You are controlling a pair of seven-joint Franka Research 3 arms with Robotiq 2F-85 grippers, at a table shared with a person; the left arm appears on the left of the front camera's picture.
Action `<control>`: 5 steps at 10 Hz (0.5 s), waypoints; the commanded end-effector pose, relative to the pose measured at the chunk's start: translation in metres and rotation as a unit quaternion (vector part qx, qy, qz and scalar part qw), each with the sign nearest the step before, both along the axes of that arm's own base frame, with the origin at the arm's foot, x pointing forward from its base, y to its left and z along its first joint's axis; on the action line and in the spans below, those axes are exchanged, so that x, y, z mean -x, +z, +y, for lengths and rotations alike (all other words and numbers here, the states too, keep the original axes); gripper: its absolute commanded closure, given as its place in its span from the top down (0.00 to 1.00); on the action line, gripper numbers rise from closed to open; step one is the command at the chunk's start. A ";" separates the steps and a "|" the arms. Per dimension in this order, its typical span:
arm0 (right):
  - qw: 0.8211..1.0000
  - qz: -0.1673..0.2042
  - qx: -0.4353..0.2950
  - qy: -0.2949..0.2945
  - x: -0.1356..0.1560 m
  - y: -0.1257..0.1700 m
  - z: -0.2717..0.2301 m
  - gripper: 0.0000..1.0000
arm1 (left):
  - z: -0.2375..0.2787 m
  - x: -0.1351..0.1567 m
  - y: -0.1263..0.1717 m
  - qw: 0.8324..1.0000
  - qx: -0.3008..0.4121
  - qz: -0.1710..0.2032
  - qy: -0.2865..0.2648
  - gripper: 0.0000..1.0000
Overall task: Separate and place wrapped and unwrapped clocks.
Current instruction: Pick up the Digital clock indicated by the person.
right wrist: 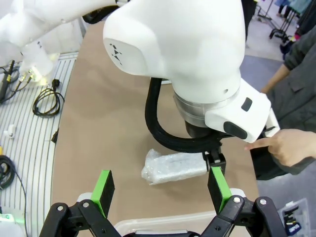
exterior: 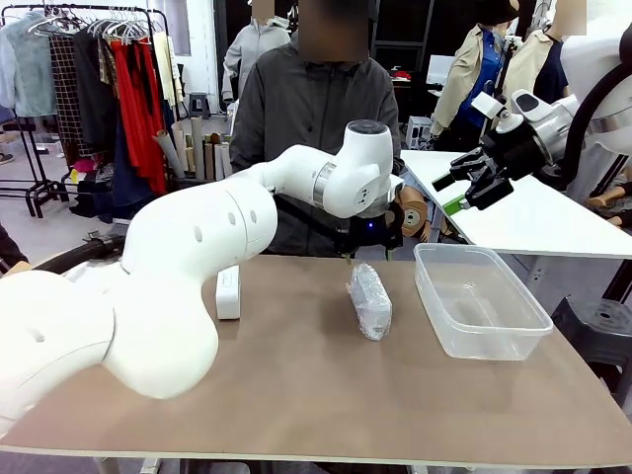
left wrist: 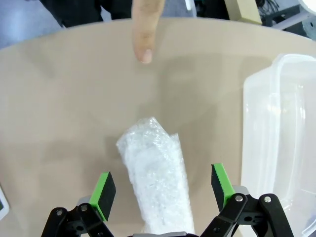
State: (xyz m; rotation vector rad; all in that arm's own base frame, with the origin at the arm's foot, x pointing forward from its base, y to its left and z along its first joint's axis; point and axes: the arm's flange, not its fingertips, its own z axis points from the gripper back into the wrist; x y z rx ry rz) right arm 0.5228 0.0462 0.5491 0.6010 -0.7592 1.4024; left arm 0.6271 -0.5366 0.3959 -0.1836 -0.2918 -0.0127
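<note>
The left gripper [left wrist: 162, 190] is spread wide and holds nothing. The wrapped clock [left wrist: 157, 180] lies on the table [left wrist: 64, 98] directly under it, between the two green pads [left wrist: 104, 194], and neither pad touches the crinkly plastic. The long axis of the clock runs away from the wrist, a little tilted, so it crosses the line from pad to pad. I judge that closing would therefore press on the two long sides. How far above the clock the pads stand I cannot tell exactly. Beyond the far end of the clock, the person's finger [left wrist: 144, 34] points down at the table. To the side of one pad stands the clear container [left wrist: 276, 143], and I can see nothing in it. The right gripper [exterior: 472, 190] is also wide and empty. It is raised well above the container and well apart from the clock, so the left arm is clearly the nearer one. The unwrapped clock [exterior: 228, 292] lies on the far side of the left arm, well apart from both grippers.
</note>
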 end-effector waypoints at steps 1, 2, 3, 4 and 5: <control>1.000 -0.001 0.000 0.002 0.000 0.002 0.000 1.00 | -0.029 -0.042 -0.009 0.999 0.027 0.034 -0.006 1.00; 1.000 -0.001 0.000 0.002 0.000 0.002 0.000 1.00 | -0.029 -0.041 -0.014 0.999 0.033 0.039 -0.003 1.00; 1.000 -0.001 0.000 0.002 0.000 0.002 0.000 1.00 | -0.030 -0.040 -0.019 0.998 0.035 0.046 0.000 1.00; 1.000 -0.001 0.000 0.002 0.000 0.002 0.000 1.00 | -0.031 -0.037 -0.022 0.998 0.032 0.056 0.007 1.00; 1.000 -0.001 0.000 0.002 0.000 0.002 0.000 1.00 | -0.034 -0.034 -0.027 0.997 0.035 0.065 0.009 1.00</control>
